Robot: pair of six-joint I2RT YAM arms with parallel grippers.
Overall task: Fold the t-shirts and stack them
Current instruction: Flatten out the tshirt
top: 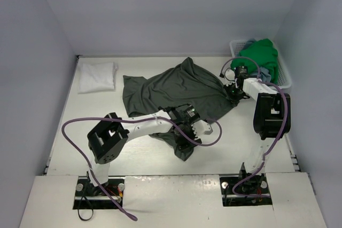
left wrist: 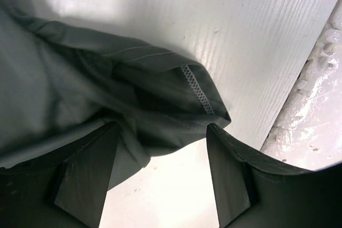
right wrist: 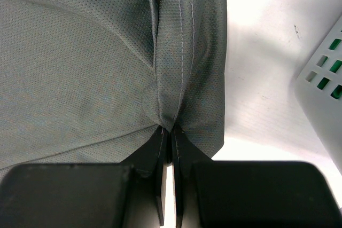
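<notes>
On the table (top: 80,126), right tool (right wrist: 166,130) pinches the olive-grey shirt (top: 176,86); left tool (left wrist: 162,131) gapes.

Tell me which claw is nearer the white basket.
Right. The right claw, shut on the olive-grey shirt, sits just left of the basket; the left claw hangs open mid-table, well left.

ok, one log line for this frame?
right claw: shut on olive-grey shirt edge | left claw: open at its near corner | white shirt: folded, far-left
</notes>
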